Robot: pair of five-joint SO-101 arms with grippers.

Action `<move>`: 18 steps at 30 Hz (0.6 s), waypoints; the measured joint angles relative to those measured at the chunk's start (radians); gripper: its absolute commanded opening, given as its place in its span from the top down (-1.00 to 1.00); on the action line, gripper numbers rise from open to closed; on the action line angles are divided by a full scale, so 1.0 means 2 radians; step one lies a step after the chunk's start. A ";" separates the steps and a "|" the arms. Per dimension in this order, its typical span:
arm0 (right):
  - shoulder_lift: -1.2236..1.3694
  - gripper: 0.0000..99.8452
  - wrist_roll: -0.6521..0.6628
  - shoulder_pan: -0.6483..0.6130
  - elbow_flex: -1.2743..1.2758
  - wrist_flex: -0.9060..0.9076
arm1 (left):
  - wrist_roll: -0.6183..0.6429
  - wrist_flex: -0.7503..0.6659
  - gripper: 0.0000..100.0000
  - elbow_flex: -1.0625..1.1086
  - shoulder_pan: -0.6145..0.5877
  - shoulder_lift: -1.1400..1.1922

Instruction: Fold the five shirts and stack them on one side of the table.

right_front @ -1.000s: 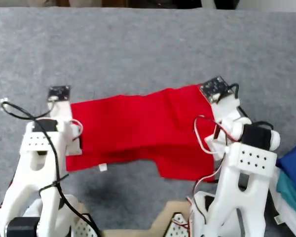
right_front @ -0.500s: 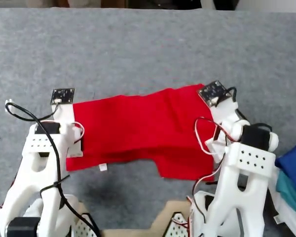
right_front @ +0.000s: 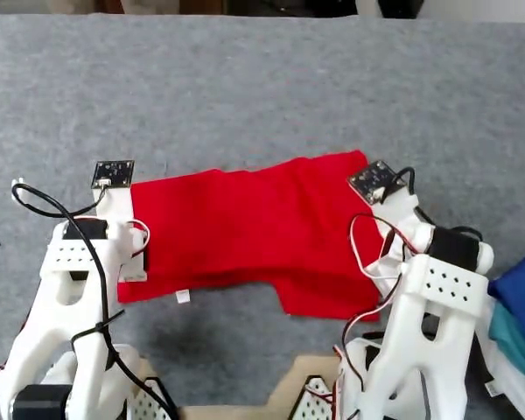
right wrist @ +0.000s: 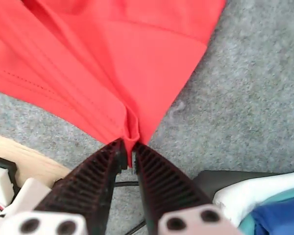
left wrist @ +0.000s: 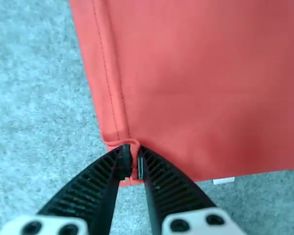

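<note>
At the left side, the white plastic left arm (right_front: 74,262) stood over the grey felt-like table cover (right_front: 245,87). Its left gripper (left wrist: 131,164) had the two black ribbed fingers (left wrist: 103,181) pressed together on the hemmed corner of the red cotton shirt (right_front: 245,227), and a small bump of red cloth was pinched between the tips. The shirt lay spread on the table between the two arms, wide from side to side, with one layer folded over another along the near edge. A small white label (right_front: 183,297) stuck out at this near edge, close to the left arm. Near the middle, at the front edge of the table, I saw a pale wooden board (right_front: 284,385) between the bases of the arms. Farther right, the right gripper (right wrist: 128,152) was closed too, clamped on a fold of the red cloth at the near right corner of the shirt. Just beside the white plastic right arm (right_front: 442,284), at the right edge, a pile of blue, teal and white cloth (right_front: 518,302) rested on the table
</note>
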 measured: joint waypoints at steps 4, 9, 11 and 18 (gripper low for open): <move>0.000 0.98 0.001 0.000 0.000 0.000 | 0.000 0.000 0.96 0.000 0.000 0.000; 0.000 0.74 0.001 -0.005 0.000 0.000 | 0.000 0.000 0.95 0.000 0.000 0.000; 0.000 0.65 0.001 -0.005 0.000 0.002 | 0.000 0.001 0.92 0.000 0.000 0.000; 0.000 0.60 0.001 -0.005 -0.074 0.034 | 0.000 0.061 0.68 -0.005 0.000 0.000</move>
